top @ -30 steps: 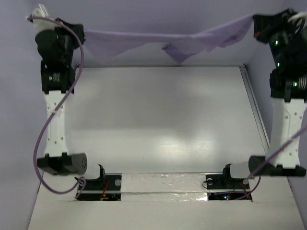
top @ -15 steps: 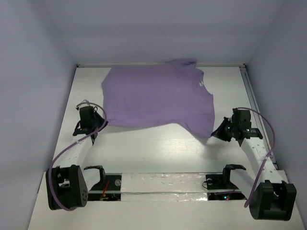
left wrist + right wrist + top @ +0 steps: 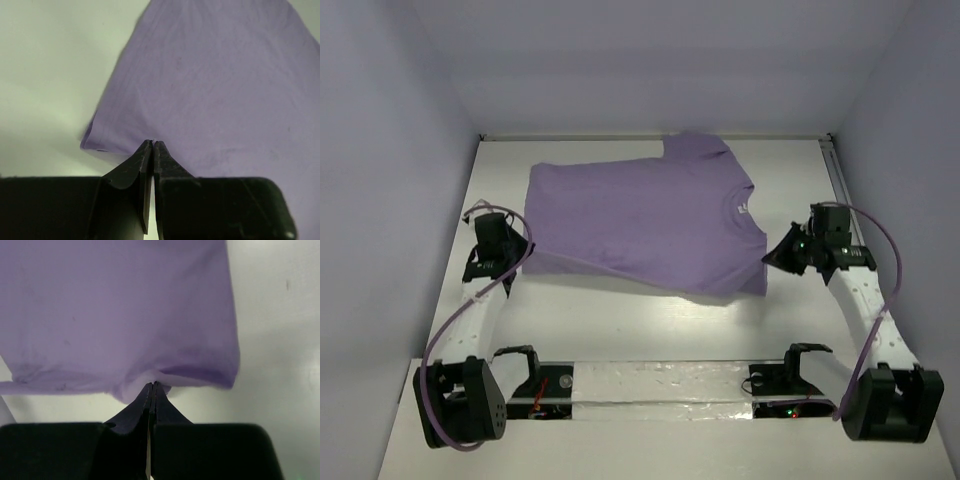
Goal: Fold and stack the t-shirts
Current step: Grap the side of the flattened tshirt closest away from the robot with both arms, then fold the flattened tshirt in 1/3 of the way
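One lavender t-shirt [image 3: 640, 225] lies spread flat on the white table, collar and neck label [image 3: 741, 206] toward the right, hem toward the left, one sleeve at the far edge. My left gripper [image 3: 526, 247] is low at the shirt's near-left corner, shut on the hem; in the left wrist view the left gripper [image 3: 153, 144] pinches the edge of the t-shirt [image 3: 215, 85]. At the near-right corner sits my right gripper [image 3: 768, 258], also shut. In the right wrist view the right gripper [image 3: 153, 385] holds a puckered fold of the t-shirt [image 3: 120, 310].
The table [image 3: 650, 325] is boxed in by pale walls on the left, back and right. A metal rail [image 3: 840, 180] runs along the right edge. The arm bases [image 3: 660, 385] and their cables sit at the near edge.
A second ago both arms held the shirt stretched high at the back. They have come down and laid it on the table, then drawn it flatter and toward the near edge.
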`<state>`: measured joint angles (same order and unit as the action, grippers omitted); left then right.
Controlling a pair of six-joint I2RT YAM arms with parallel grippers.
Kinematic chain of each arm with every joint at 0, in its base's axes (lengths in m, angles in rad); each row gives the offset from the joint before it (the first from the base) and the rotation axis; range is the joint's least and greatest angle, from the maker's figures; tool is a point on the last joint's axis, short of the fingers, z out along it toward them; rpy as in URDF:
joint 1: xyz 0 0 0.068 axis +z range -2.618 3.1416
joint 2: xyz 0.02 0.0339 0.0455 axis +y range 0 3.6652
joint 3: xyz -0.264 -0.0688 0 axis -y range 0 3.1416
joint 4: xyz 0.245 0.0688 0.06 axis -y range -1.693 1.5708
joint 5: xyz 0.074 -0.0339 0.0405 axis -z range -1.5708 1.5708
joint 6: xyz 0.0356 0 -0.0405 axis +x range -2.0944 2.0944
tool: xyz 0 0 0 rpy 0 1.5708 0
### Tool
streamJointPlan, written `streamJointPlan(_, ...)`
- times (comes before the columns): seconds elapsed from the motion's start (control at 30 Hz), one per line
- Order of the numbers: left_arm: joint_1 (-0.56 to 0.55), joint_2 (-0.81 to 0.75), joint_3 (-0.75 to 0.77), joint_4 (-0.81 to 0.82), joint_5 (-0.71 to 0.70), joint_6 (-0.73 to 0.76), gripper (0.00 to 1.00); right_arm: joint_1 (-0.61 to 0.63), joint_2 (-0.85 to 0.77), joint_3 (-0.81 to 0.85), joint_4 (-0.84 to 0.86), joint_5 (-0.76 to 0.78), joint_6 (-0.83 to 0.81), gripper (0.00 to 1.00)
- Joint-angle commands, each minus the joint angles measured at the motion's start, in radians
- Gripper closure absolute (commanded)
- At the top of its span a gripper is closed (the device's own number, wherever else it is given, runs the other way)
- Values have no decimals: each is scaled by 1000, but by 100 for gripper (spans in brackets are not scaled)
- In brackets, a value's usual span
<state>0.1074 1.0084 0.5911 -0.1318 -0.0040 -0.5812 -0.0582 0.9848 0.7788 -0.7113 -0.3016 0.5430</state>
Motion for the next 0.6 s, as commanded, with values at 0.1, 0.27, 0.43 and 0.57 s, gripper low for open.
streamJointPlan(0.1, 9, 152, 108, 61, -51, 20, 100, 6, 293, 227, 338, 45, -15, 100)
streamJointPlan(0.27, 9, 311, 173, 116, -57, 27, 100, 20, 556, 451, 403, 32, -47, 100)
streamJointPlan(0.43, 9, 470, 248, 172, -53, 27, 100, 69, 808, 664, 401, 50, -64, 100)
streamJointPlan(0.57, 9, 551, 308, 184, -59, 27, 100, 92, 932, 799, 386, 70, -66, 100)
